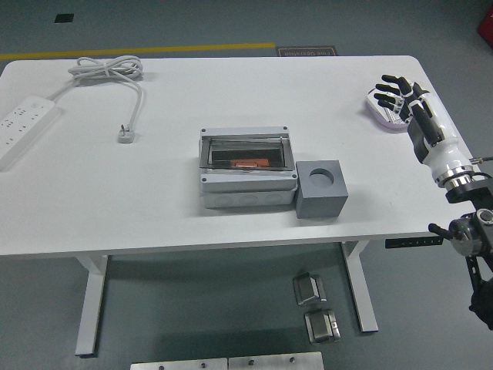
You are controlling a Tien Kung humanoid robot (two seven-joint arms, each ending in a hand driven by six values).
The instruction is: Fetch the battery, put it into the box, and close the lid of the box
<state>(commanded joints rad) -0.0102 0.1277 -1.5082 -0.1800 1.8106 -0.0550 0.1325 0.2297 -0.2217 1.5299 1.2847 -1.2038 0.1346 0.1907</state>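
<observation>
One robot hand (394, 96), fingers spread, hovers over the presumed battery (383, 114) near the counter's (154, 200) right edge; lower squarely, then clench.

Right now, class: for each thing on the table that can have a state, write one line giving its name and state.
Box: lid closed, orange item inside.
Grey block: upright, touching the box, round hole empty.
Power strip: plug lying loose, unplugged.
Right hand: open, fingers spread over a white tray.

Black-fingered right hand (397, 94) on white forearm, metal wrist joint
</observation>
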